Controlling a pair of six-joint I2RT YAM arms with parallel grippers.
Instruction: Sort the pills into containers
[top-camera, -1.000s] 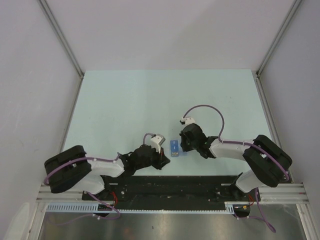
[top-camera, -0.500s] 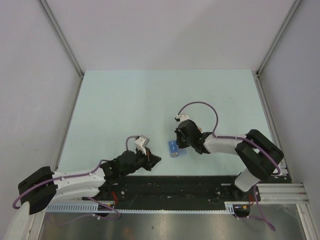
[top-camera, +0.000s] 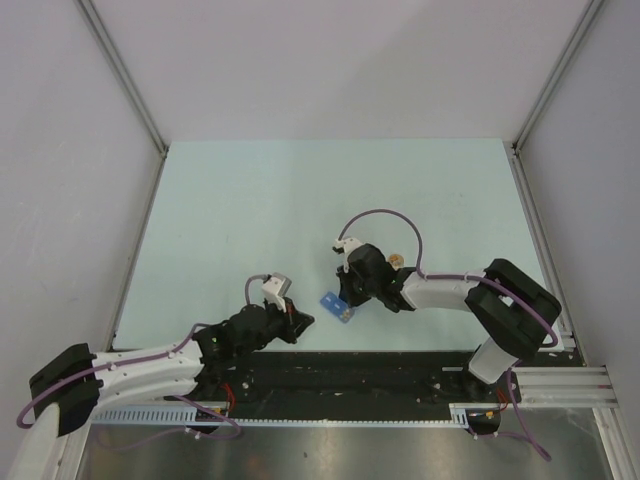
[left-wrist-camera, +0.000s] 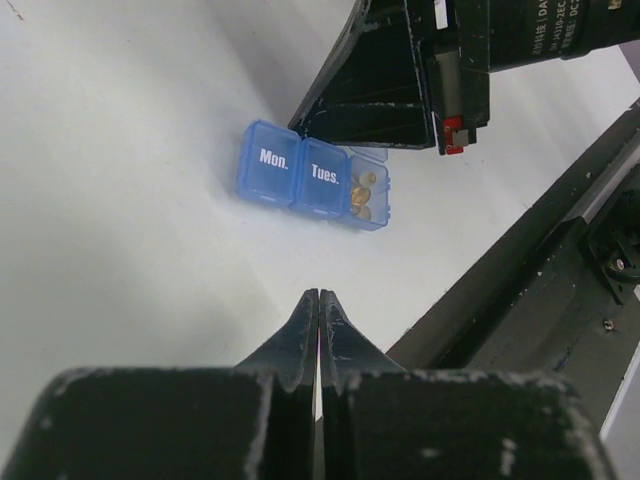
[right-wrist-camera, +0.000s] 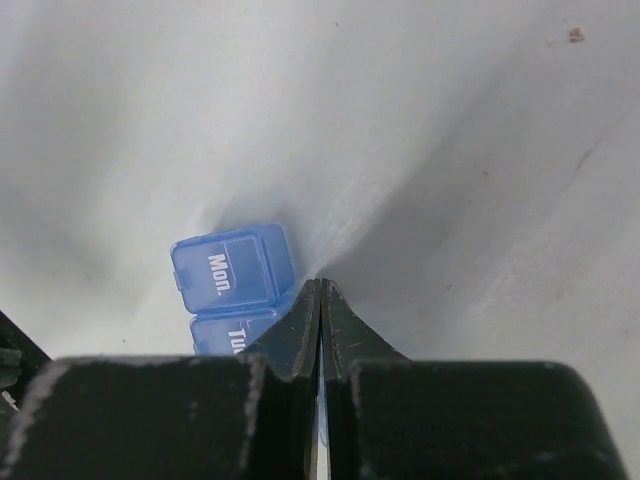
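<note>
The box (left-wrist-camera: 300, 178) lies on the desk (left-wrist-camera: 120, 200) between the two arms. Its "Mon." and "Tues." lids are down, and the third compartment, at the end past "Tues.", stands open with several amber pills (left-wrist-camera: 361, 196) inside. Whether the two lidded compartments hold anything cannot be told through the blue plastic.

The left gripper (left-wrist-camera: 318, 298) hangs near the box on its lettered side, its fingers pressed together on nothing. The right gripper (right-wrist-camera: 318, 288) is on the far side of the box, also pressed together and empty, with its tips at the box's edge by the "Mon." and "Tues." lids, touching it or just beside it.

No loose pills show by the box. A round tan thing, seemingly a dish with amber pills, lies beyond the box, beside the right arm. The sorting may not be done yet; also left is shutting the third lid
</note>
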